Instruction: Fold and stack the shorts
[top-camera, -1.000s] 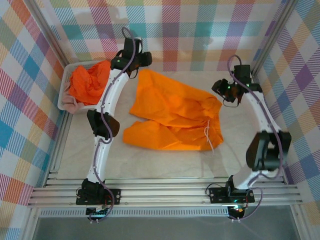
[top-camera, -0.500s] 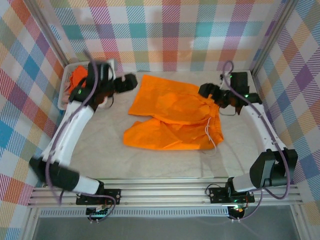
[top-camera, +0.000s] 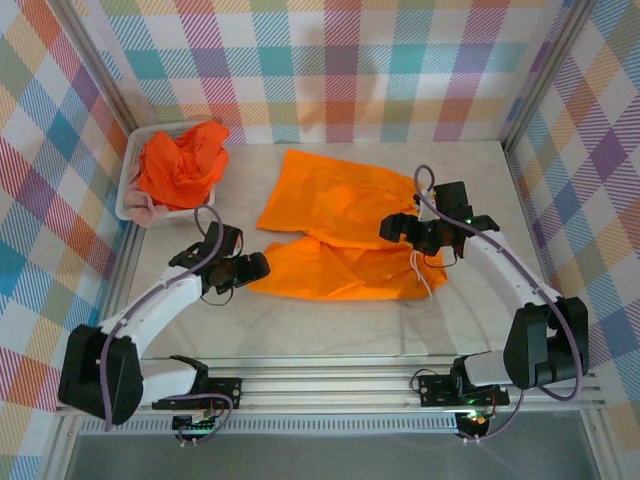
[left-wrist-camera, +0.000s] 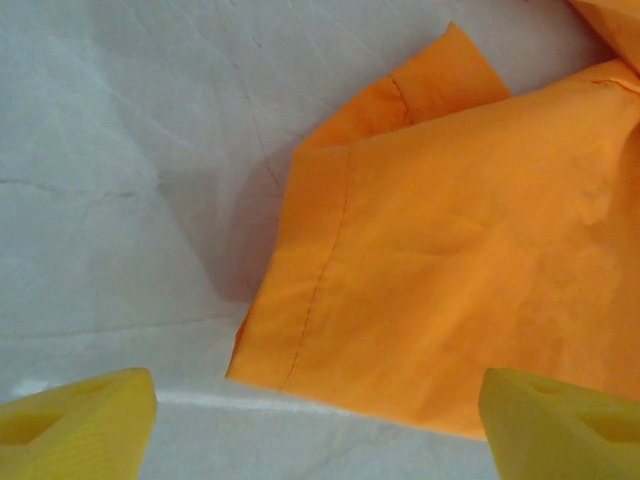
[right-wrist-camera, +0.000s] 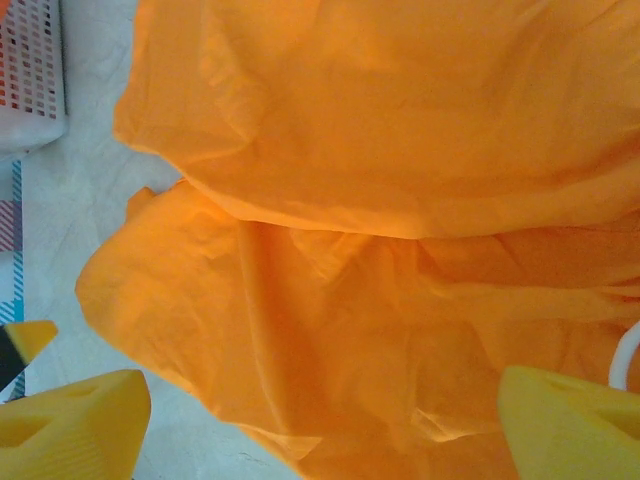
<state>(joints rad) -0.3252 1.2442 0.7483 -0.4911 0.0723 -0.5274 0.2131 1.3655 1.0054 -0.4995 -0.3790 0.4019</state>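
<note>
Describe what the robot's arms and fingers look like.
The left arm and right arm both have white tube links joined by black joint housings, with a greyish-purple cable looping along each. The fingers are bright yellow, blocky wedges with shallow recesses in their faces.

Basket (top-camera: 124, 200) left of shorts (top-camera: 340, 215)
</note>
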